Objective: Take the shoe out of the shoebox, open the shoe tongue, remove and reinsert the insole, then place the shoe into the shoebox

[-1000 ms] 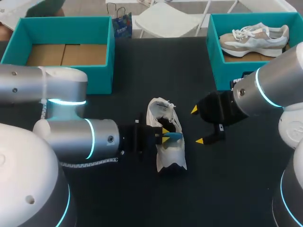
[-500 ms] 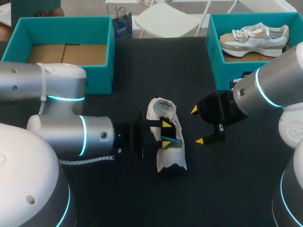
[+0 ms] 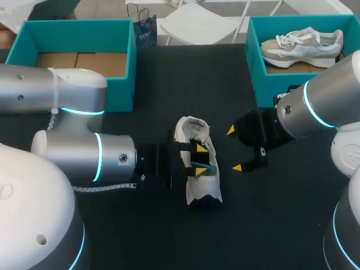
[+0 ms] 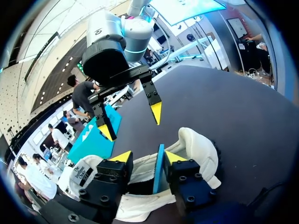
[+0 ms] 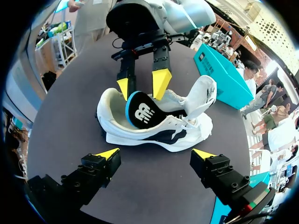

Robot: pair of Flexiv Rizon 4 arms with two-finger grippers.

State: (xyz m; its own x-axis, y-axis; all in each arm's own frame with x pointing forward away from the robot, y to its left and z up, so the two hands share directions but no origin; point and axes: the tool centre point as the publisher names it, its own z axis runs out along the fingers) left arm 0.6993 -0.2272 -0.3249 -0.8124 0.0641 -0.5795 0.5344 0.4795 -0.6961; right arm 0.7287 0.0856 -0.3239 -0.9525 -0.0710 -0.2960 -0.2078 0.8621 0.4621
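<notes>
insole step, i think. left gripper point(image 3: 201, 160) fingers apart, insole point(image 5: 140, 112) upright in shoe point(image 3: 194, 132), leaning on one finger, unclamped. right gripper point(image 3: 234, 149) spread alongside. next: regrip insole, seat flat.

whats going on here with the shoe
A white shoe lies on the table between the two arms. The left pincer is at its opening, fingers open on either side of a blue-edged insole that stands partly out of the shoe. The right pincer hangs open beside the shoe, touching nothing. A second shoe sits in the right box.
</notes>
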